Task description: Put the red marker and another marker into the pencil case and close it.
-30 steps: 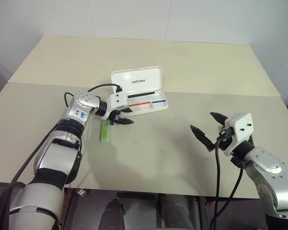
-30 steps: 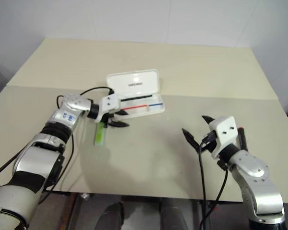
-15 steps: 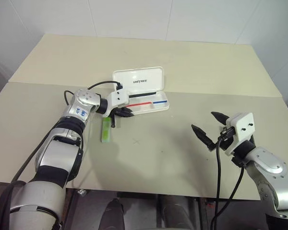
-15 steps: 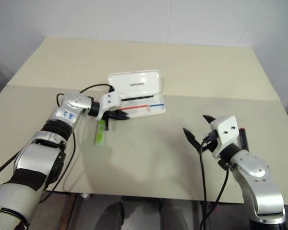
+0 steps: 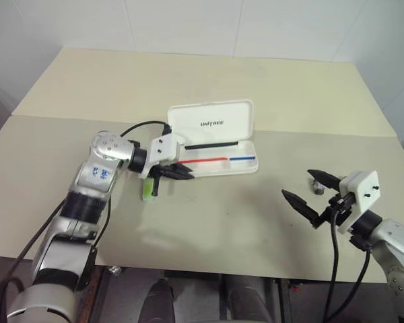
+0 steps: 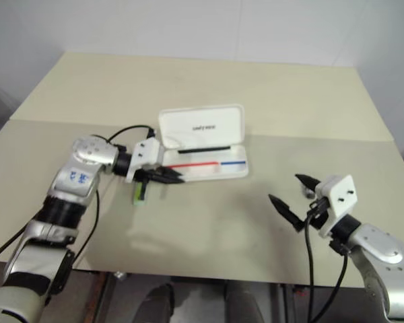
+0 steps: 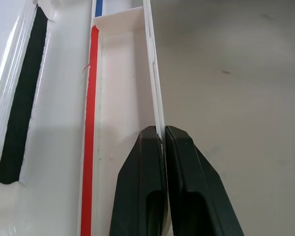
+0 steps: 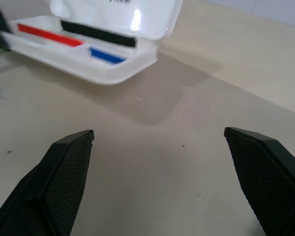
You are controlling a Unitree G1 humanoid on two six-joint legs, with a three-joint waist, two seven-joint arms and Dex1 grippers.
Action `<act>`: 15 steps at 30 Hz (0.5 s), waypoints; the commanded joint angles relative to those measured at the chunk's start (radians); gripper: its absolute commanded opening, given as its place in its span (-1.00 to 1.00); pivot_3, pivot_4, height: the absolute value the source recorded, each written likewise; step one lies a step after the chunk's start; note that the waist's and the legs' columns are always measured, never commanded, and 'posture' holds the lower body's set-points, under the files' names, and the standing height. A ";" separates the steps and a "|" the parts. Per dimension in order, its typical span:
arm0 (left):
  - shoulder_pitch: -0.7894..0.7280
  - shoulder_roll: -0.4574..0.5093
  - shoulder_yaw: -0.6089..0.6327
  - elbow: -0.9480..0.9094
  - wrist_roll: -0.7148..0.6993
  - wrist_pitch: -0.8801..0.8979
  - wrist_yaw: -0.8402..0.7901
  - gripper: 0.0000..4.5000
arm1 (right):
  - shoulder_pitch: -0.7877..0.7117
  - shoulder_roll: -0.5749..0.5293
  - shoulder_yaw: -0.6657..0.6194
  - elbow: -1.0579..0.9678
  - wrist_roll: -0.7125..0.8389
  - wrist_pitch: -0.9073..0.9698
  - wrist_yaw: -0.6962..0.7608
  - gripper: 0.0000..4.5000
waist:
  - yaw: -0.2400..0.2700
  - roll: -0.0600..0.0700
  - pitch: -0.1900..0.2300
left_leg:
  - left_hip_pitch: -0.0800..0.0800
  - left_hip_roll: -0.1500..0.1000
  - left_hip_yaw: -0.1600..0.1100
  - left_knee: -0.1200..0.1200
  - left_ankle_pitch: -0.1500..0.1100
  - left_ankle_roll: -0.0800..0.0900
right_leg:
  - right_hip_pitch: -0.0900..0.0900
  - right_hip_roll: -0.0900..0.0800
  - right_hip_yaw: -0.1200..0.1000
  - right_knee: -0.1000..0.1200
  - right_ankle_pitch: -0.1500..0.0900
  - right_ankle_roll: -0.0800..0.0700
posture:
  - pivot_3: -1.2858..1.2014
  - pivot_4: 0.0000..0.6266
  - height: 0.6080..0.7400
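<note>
Case: pencil case (image 5: 219, 145) lies open mid-table, lid up w/ UNITREE lettering, tray w/ red + blue stripes; no marker visible inside.
Green marker: another marker (image 5: 148, 190) lies on table just beside case's left end, partly under left gripper.
Red marker: can't be made out for sure.
L grip: left gripper (image 5: 186, 174) has jaws pressed together on the tray's front wall near its left end, pinching the thin rim.
R grip: right gripper (image 5: 312, 194) spread wide, well apart from case, nothing held.
Step (judged): repositioning case by its rim.
Do it well: drag low + slow so rim doesn't slip or case tip; stop clear of green marker so it's not knocked.
</note>
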 commanded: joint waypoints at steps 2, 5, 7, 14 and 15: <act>0.080 0.038 -0.002 -0.232 -0.028 0.100 0.040 -0.99 | 0.051 -0.063 -0.110 0.010 0.043 -0.016 0.077 1.00 | 0.003 0.000 0.000 | 0.000 0.000 0.000 0.001 0.000 0.000 | 0.001 0.000 0.000 -0.001 -0.004 -0.008 | 0.03 -0.52 1.00; 0.139 0.033 -0.026 -0.367 -0.036 0.186 0.076 -0.99 | 0.073 -0.101 -0.145 0.040 0.049 -0.023 0.121 1.00 | 0.002 0.000 0.000 | 0.000 0.000 0.000 0.004 0.000 0.000 | 0.002 0.000 0.001 -0.002 -0.005 -0.009 | 0.03 -0.52 1.00; 0.158 0.026 -0.043 -0.414 -0.036 0.227 0.096 -0.99 | 0.066 -0.111 -0.150 0.055 0.045 -0.026 0.125 1.00 | 0.000 0.000 0.000 | 0.000 0.000 0.000 0.006 0.000 0.000 | 0.003 0.000 0.001 -0.003 -0.005 -0.011 | 0.03 -0.52 1.00; 0.207 0.014 -0.127 -0.434 -0.003 0.222 0.165 -0.99 | 0.008 -0.118 -0.099 0.097 0.008 -0.027 0.103 1.00 | -0.014 0.000 0.000 | -0.001 0.000 0.001 0.012 0.000 0.000 | 0.004 0.000 0.002 -0.004 -0.003 -0.012 | 0.03 -0.52 1.00; 0.211 0.011 -0.136 -0.434 0.000 0.218 0.175 -0.99 | 0.000 -0.117 -0.093 0.105 -0.002 -0.028 0.097 1.00 | -0.017 0.000 0.000 | -0.001 0.000 0.001 0.013 0.000 0.000 | 0.004 0.000 0.002 -0.004 -0.003 -0.012 | 0.03 -0.52 1.00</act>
